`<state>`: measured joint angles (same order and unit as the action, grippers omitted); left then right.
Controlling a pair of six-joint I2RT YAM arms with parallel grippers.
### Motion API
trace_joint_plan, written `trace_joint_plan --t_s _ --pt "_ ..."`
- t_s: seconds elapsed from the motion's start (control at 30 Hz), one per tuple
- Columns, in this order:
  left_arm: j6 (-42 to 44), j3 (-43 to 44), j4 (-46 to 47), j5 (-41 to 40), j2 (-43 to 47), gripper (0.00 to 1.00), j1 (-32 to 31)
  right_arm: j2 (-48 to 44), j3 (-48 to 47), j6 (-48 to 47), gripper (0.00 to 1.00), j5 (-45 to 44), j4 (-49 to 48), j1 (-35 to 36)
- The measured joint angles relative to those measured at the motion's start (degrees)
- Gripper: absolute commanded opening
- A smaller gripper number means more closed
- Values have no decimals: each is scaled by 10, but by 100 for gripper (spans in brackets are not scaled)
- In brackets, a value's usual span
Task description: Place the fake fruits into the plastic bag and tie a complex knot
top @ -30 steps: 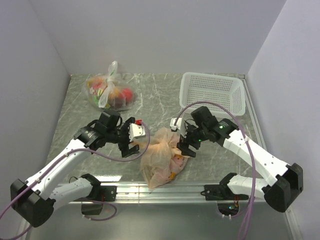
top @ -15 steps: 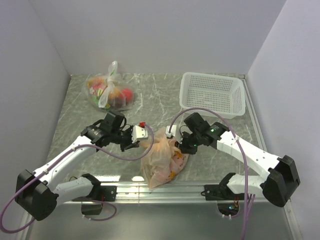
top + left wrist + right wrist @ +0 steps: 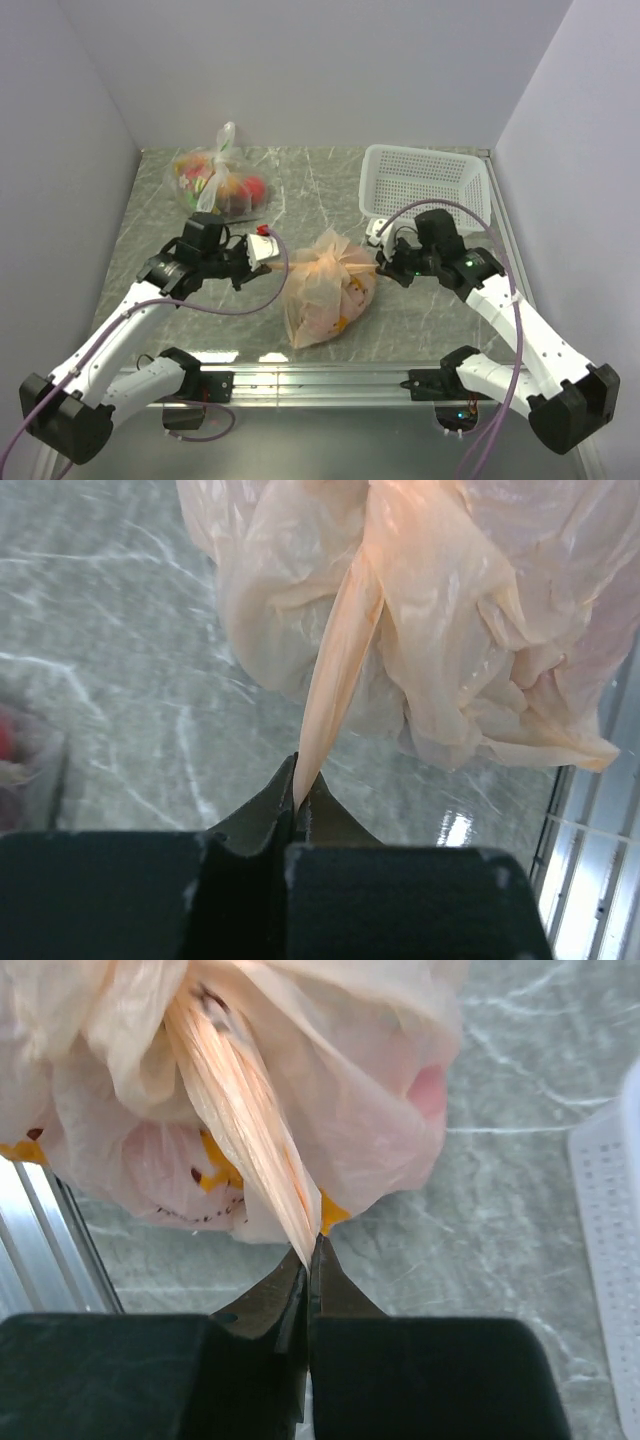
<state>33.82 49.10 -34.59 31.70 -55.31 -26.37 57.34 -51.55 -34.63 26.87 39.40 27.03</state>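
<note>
Peach plastic bag (image 3: 325, 290), left gripper (image 3: 296, 786), right gripper (image 3: 308, 1250) clamping handles (image 3: 335, 660), basket (image 3: 425, 150), clear bag (image 3: 220, 185) beyond

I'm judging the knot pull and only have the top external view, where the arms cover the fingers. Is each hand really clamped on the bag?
Observer: The left one is. The left wrist view shows the left hand shut on a taut strip of the plastic bag.
Operator: And the right?
Observer: The right wrist view shows the right hand shut on a second strip, caught only at the very tip of the fingers.
Operator: Any tearing on the left strip?
Observer: None visible in the left wrist view. It is drawn into one narrow band from the fingers up to the gathered film.
</note>
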Motion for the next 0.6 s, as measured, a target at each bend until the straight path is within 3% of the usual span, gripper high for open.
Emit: trace_joint_plan --t_s 0.33,0.6 --pt "44 -15 -1 85 8 0 113 -18 54 -65 0 111 -37 -107" --pt "89 -56 -16 110 -16 0 140 17 99 -88 0 146 -55 -130"
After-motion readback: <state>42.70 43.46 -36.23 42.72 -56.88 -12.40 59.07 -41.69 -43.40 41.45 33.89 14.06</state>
